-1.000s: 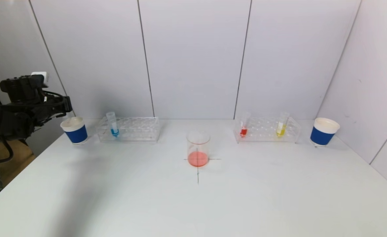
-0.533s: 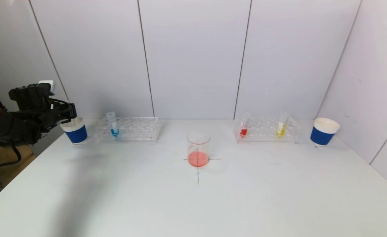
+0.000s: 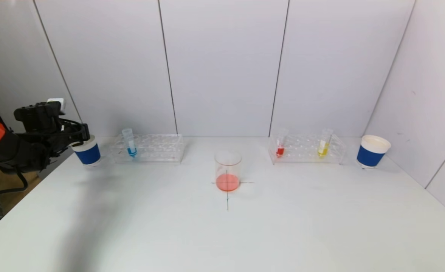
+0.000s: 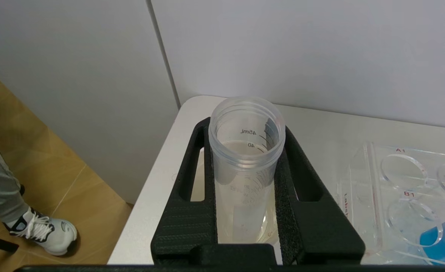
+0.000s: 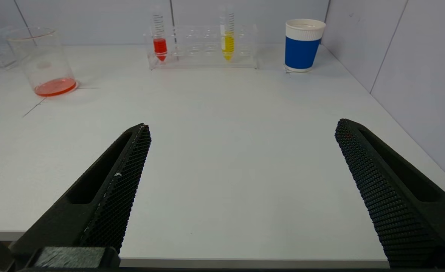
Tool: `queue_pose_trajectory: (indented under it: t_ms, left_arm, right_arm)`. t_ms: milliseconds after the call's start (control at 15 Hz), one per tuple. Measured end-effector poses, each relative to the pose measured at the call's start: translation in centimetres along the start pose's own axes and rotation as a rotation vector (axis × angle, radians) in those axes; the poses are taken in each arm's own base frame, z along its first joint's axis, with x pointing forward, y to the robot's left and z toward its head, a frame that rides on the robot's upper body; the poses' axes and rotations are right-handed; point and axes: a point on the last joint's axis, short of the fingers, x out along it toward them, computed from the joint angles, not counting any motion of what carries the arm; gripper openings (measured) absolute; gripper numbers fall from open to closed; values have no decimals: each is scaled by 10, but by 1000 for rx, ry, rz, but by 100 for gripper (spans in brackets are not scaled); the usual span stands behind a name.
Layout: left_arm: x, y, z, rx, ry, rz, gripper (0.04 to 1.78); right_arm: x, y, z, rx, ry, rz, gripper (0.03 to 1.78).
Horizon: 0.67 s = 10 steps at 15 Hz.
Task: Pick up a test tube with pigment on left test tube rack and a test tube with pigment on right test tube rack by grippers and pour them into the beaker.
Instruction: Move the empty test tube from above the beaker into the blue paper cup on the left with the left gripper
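Note:
My left gripper (image 3: pixel 79 134) is shut on a clear, empty test tube (image 4: pixel 245 170), held upright with its lower part inside the left blue paper cup (image 3: pixel 87 152). The left test tube rack (image 3: pixel 158 148) holds one tube with blue pigment (image 3: pixel 130 144). The beaker (image 3: pixel 228 170) stands at mid-table on a drawn cross, with red liquid in its bottom. The right test tube rack (image 3: pixel 307 150) holds a red-pigment tube (image 3: pixel 280 146) and a yellow-pigment tube (image 3: pixel 323 144). My right gripper (image 5: pixel 244 126) hangs open and empty over the table's near edge, outside the head view.
A second blue paper cup (image 3: pixel 372 151) stands at the far right, close to the side wall. White wall panels close off the back. The table's left edge drops to the floor, where a person's leg and shoe (image 4: pixel 44 230) show.
My left gripper has come down with the empty tube, from above the left cup to right over its rim. The right arm has not moved.

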Motion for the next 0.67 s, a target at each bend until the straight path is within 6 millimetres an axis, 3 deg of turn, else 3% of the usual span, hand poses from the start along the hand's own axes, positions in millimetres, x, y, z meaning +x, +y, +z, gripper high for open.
queue_pose_trajectory:
  t_ms: [667]
  left_arm:
    - [0,2,-1,-7,-1,8,45]
  right_arm:
    - [0,0,0,0,0,1,177]
